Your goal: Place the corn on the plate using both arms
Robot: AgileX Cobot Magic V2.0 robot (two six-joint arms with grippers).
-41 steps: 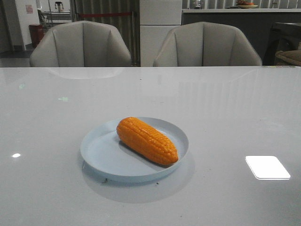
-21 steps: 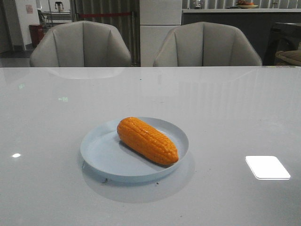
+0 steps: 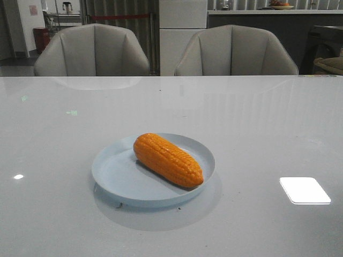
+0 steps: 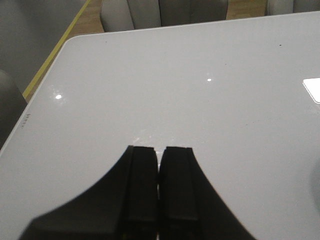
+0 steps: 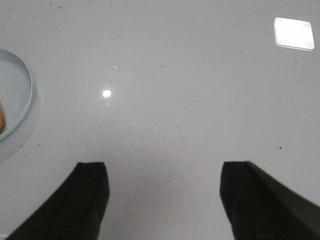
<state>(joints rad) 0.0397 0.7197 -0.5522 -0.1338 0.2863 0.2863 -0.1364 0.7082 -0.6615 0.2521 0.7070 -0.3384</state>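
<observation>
The orange corn [image 3: 168, 159] lies diagonally on the pale blue plate [image 3: 115, 174] in the middle of the table, its tapered end toward the front right. No arm shows in the front view. In the left wrist view my left gripper [image 4: 159, 149] is shut and empty over bare table, with neither plate nor corn in sight. In the right wrist view my right gripper [image 5: 164, 170] is open and empty above the table. The plate's rim [image 5: 27, 95] shows at that view's edge, apart from the fingers, with a sliver of corn [image 5: 2, 121].
Two grey chairs [image 3: 92, 51] [image 3: 236, 51] stand behind the table's far edge. A flat white rectangular panel lies on the glossy white tabletop [image 3: 257, 123] at the front right. The left wrist view shows a table corner [image 4: 67, 42] and a yellow floor line.
</observation>
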